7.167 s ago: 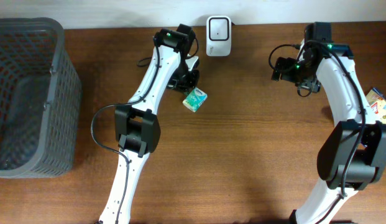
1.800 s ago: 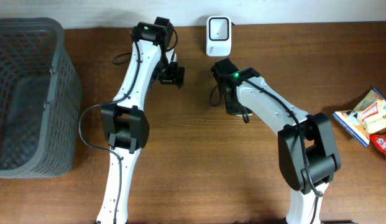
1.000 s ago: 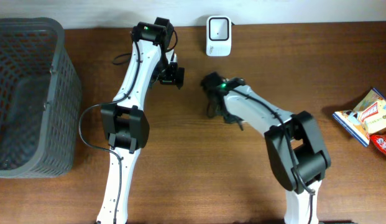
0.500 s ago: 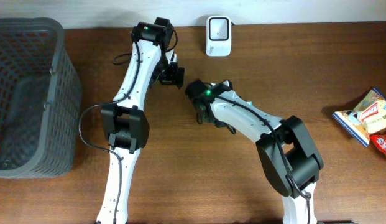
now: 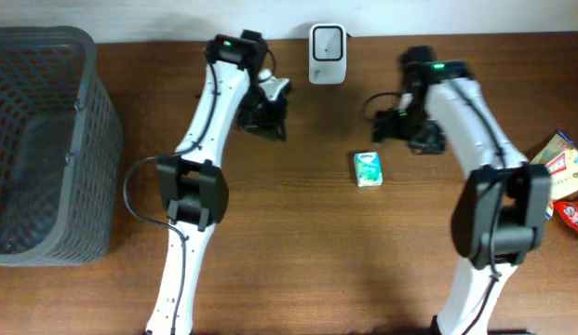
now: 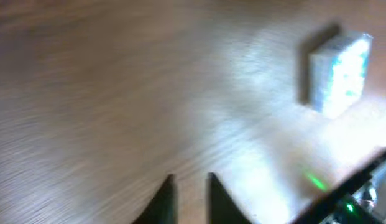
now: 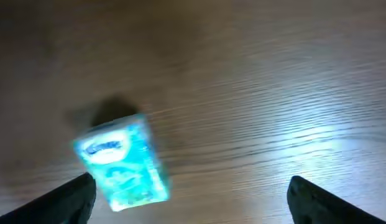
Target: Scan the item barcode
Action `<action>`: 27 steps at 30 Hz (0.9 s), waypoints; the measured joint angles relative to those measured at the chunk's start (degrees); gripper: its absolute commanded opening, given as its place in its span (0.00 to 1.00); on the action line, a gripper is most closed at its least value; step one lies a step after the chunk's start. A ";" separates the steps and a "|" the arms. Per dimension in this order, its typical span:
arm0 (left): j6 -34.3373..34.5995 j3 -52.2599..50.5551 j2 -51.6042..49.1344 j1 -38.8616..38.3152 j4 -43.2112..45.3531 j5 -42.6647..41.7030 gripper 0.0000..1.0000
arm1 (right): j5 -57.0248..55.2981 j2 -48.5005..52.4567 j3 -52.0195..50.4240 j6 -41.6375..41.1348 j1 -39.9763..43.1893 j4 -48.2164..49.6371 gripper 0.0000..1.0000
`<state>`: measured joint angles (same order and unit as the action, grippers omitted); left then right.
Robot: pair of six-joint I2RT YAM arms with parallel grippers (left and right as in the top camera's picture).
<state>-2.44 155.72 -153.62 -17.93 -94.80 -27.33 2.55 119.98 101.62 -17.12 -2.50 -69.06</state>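
Swung back rightward since half a second ago, right gripper [image 7: 191, 182] now spread wide and empty, with the teal packet [image 5: 368, 168] left flat on the wooden table [image 5: 298, 251], just left of that gripper and nearer than it. Farther back and to the left, left gripper [image 6: 190, 180] drawn narrow, nearly closed on nothing, well apart from the packet. At the far edge, white scanner [image 5: 327, 41] between the two arms; grey basket [image 5: 100, 140] off at the left end.
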 measured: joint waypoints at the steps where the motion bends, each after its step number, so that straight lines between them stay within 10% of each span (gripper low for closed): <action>1: -0.50 0.00 0.00 -1.03 0.11 -0.76 0.00 | 1.11 0.00 0.00 0.46 1.86 -0.13 0.99; 15: 8.57 -5.38 0.00 -20.48 16.37 0.09 0.00 | 5.11 0.00 0.00 1.11 11.02 -0.39 0.99; 27: 13.33 -8.22 0.00 -22.16 19.78 6.73 0.00 | 5.11 0.00 0.00 1.27 11.02 0.81 0.98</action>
<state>10.90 147.50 -153.62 -40.10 -75.02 -20.60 7.66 119.98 101.62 -15.86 8.51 -68.25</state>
